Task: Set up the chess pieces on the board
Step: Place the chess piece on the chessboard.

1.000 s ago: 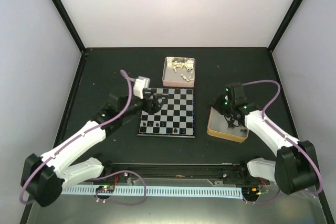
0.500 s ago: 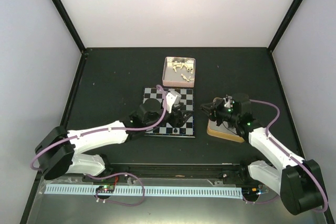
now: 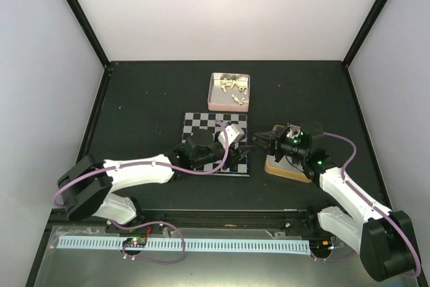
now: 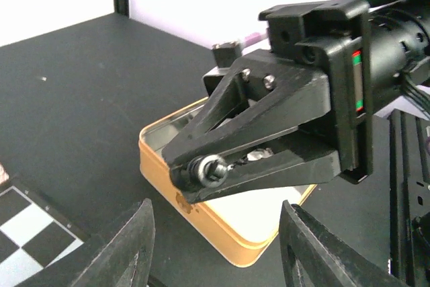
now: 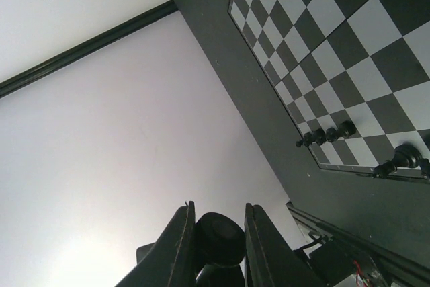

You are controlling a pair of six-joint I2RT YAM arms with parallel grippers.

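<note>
the left gripper (image 3: 238,158) was stretched out low over the near right corner of the board (image 3: 201,126), jaws apart with nothing between them. the board itself lay flat in the middle of the table (image 3: 134,99). a few black pieces (image 5: 327,134) stood in a row along one edge of it, and most squares were bare. just behind the board sat the pink tin (image 3: 228,107) with the white pieces (image 3: 232,87) lying loose in it. over to the right, the right gripper (image 3: 257,140) pointed toward the left one from just off the board's right edge, jaws clamped on a black piece (image 5: 218,233). the yellow tin (image 3: 285,169) sat right under it.
</note>
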